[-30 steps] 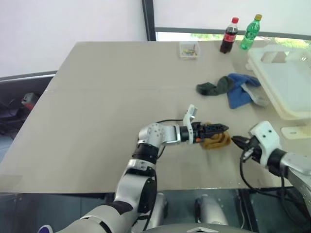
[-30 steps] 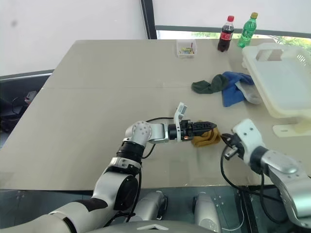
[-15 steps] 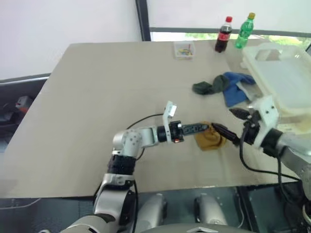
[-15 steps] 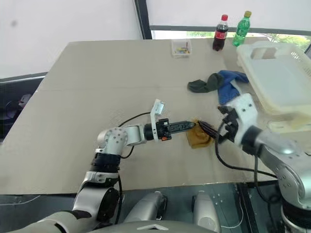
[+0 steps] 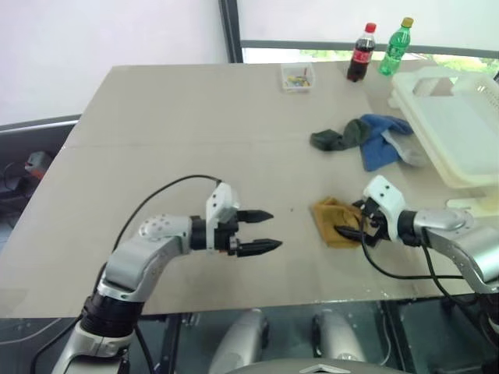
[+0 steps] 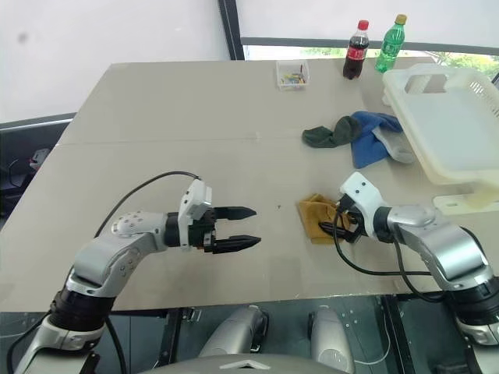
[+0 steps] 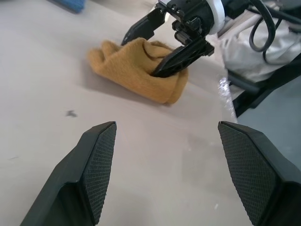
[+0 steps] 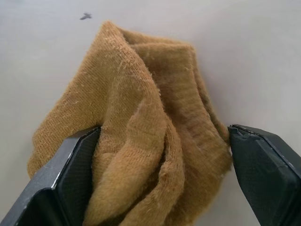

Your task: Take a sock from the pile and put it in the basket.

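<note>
Lab or test room: bare beige table (image 5: 171,132), plain walls, window strip.

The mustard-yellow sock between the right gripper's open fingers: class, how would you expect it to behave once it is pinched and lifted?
The mustard-yellow sock lies in crumpled folds, so it is probably floppy and will sag from the right gripper. Its fuzzy knit should grip rather than slip. Being soft cloth, it likely weighs little and cannot roll.

mustard sock (image 5: 334,220), blue and green pile (image 5: 366,140), cream basket (image 5: 456,125)
</note>
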